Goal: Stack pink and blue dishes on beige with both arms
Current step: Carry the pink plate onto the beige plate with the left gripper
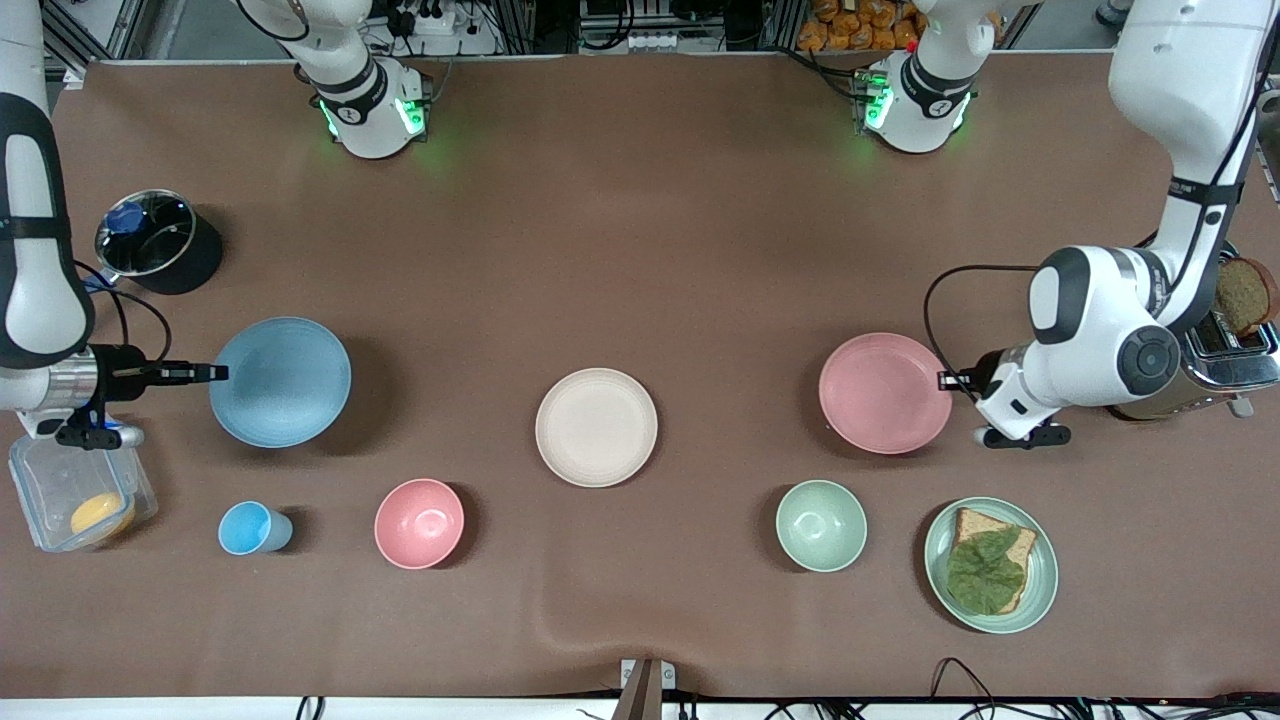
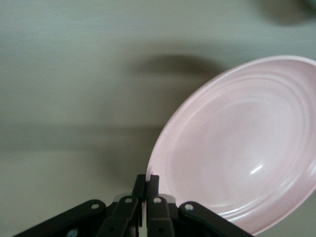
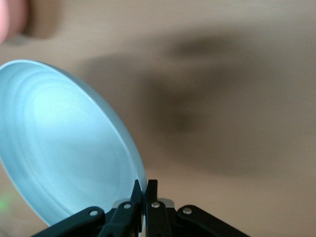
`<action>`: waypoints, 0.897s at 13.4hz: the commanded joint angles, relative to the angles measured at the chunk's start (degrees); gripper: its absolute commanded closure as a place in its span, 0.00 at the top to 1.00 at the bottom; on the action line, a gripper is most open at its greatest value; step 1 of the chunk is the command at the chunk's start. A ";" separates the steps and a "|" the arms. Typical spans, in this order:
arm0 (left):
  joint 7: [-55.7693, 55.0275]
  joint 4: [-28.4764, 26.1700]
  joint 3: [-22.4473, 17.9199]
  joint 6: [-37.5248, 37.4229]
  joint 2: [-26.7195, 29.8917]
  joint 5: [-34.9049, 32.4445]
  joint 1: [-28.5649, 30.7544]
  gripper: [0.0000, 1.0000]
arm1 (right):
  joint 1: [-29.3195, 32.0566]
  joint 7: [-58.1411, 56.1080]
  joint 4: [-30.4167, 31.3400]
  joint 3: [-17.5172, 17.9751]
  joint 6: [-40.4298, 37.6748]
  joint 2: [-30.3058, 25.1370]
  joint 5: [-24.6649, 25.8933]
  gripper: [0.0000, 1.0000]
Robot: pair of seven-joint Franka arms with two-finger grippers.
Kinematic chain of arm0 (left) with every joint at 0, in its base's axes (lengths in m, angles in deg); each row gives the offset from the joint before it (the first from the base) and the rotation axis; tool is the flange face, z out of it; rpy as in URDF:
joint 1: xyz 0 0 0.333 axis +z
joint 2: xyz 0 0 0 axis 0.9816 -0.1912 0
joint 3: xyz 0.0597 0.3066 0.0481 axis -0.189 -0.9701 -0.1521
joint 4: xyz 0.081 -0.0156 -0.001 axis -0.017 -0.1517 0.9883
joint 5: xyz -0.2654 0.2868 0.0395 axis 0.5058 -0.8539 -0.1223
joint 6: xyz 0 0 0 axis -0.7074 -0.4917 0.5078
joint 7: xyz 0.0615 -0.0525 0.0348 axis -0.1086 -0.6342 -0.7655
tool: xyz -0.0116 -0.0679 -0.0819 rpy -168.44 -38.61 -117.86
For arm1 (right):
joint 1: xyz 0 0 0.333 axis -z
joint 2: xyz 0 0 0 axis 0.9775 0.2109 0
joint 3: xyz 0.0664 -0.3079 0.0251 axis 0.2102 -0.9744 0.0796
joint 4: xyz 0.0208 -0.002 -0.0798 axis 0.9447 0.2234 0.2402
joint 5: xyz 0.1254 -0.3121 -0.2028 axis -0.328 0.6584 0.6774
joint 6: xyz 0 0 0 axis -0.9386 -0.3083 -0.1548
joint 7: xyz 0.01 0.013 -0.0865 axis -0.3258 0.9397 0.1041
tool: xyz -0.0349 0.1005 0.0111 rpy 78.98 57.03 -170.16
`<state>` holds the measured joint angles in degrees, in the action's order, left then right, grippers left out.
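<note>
Claws both pinch plate rims: left claw (image 1: 945,381) grips pink plate (image 1: 884,392) at its 3 o'clock edge, right claw (image 1: 215,373) blue plate (image 1: 281,381) at 9 o'clock, w/ beige plate (image 1: 596,427) on table (image 1: 640,200) btwn them, prob. so each can stack.

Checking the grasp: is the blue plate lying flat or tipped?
Tipped: the blue plate is pinched at its rim by the shut right gripper and casts a shadow.
</note>
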<state>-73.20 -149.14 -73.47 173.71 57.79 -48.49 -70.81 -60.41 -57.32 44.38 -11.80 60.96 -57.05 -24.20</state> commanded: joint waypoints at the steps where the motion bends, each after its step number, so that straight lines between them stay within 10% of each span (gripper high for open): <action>1: -7.80 2.73 4.90 -3.25 1.49 2.79 -0.25 0.00 | -3.43 3.21 -0.78 0.05 -0.21 0.18 -6.25 0.00; 5: -21.36 6.07 12.03 -3.34 0.87 2.71 -0.87 0.00 | -4.06 5.42 -1.66 0.05 0.15 0.36 -6.27 0.00; 12: -39.81 15.46 11.69 -0.80 -8.60 1.92 -15.09 0.00 | -4.15 4.80 -1.92 0.14 0.15 1.24 -6.53 0.00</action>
<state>-107.81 -139.98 -61.06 172.35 54.99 -46.93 -81.89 -64.77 -52.54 43.71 -12.07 61.76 -56.32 -29.28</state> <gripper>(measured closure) 0.956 0.956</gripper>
